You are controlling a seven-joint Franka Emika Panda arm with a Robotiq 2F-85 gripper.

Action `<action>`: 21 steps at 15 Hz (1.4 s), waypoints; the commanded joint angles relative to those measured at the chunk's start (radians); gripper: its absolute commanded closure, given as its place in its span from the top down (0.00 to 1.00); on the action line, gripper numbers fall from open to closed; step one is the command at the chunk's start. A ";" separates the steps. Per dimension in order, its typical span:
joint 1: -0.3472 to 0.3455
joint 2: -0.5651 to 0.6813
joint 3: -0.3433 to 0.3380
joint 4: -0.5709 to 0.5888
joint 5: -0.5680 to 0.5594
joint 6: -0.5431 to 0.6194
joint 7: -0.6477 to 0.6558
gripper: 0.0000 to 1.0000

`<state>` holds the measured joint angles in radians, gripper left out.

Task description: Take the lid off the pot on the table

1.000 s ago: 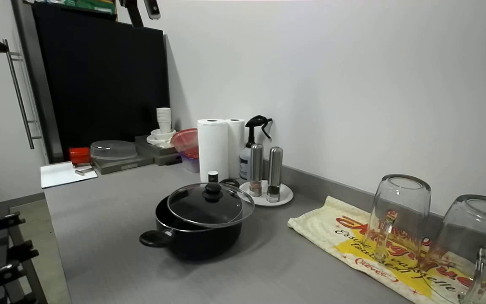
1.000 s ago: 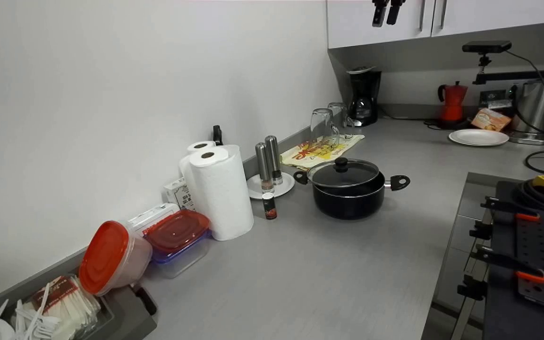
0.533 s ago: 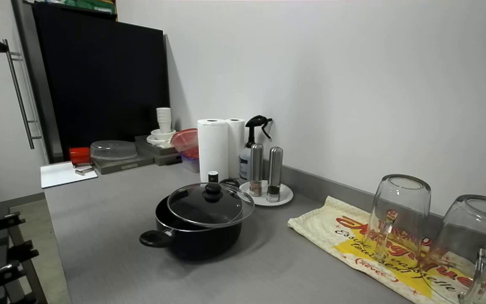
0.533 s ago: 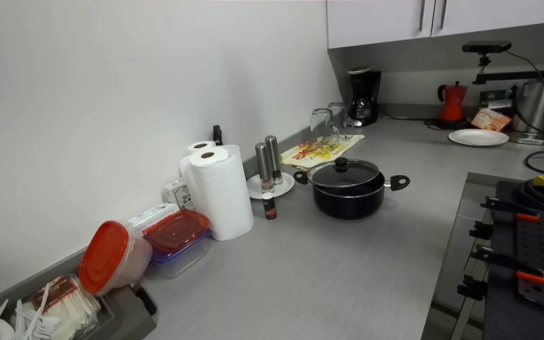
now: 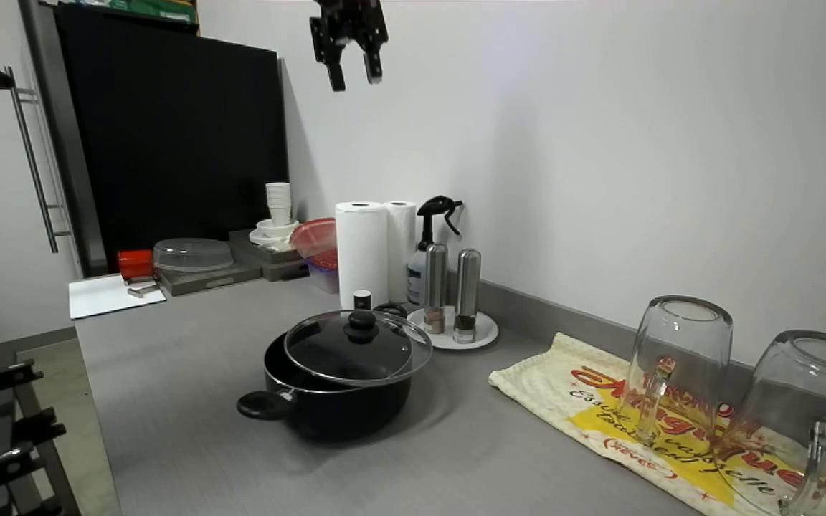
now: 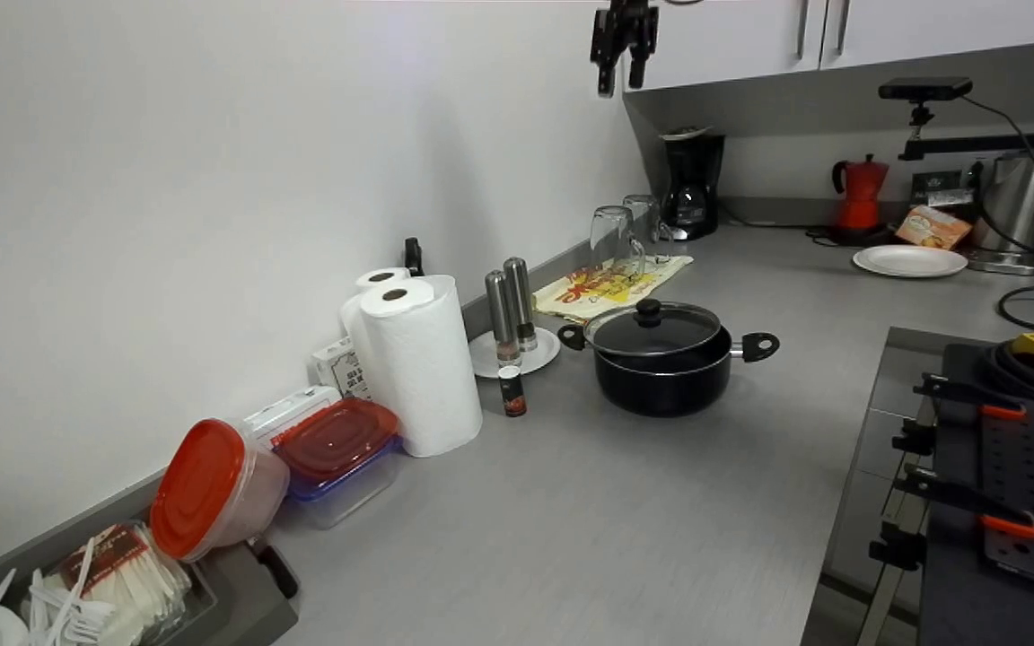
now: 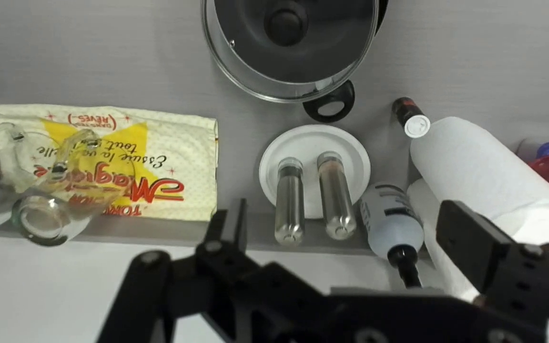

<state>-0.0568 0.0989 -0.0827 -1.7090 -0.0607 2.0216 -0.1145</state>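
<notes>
In an exterior view I am holding my gripper (image 5: 356, 82) high in front of the wall (image 5: 563, 143), and the lid (image 5: 358, 351) is lying well below it, almost straight down along that line of sight. In an exterior view the pot (image 6: 663, 393) is standing on the worktop (image 6: 652, 520), far under my gripper and seemingly farther out from the wall; the lid is resting off-centre on its rim, jutting out on the wall side and leaving a gap opposite. In the wrist view my fingers (image 7: 470, 243) are standing wide apart, clasping nothing, and the space between them is facing the steel mills (image 7: 289, 205) and the spray bottle (image 7: 393, 224), while the lid's black knob (image 7: 286, 26) is lying ahead of them, away from the wall, and slightly off their midline toward the printed cloth (image 7: 160, 157). Lid and knob are looking round, so I am finding no long axis to match. As I am judging it, the coming move is turning on this offset: it is calling for a shift outward from the wall until the knob is sitting beneath that space, then a long descent.
</notes>
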 commanded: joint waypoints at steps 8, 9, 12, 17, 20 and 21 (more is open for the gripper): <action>-0.049 0.390 0.005 0.118 0.036 -0.169 0.003 1.00; -0.056 0.416 0.005 0.131 0.038 -0.186 0.005 1.00; -0.064 0.496 0.006 0.190 0.030 -0.223 0.017 1.00; -0.067 0.592 0.019 0.312 0.044 -0.238 0.031 1.00; -0.063 0.636 0.026 0.357 0.040 -0.258 0.029 1.00; -0.063 0.649 0.026 0.366 0.038 -0.264 0.029 1.00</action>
<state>-0.1191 0.6862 -0.0637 -1.4270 -0.0329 1.8116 -0.0972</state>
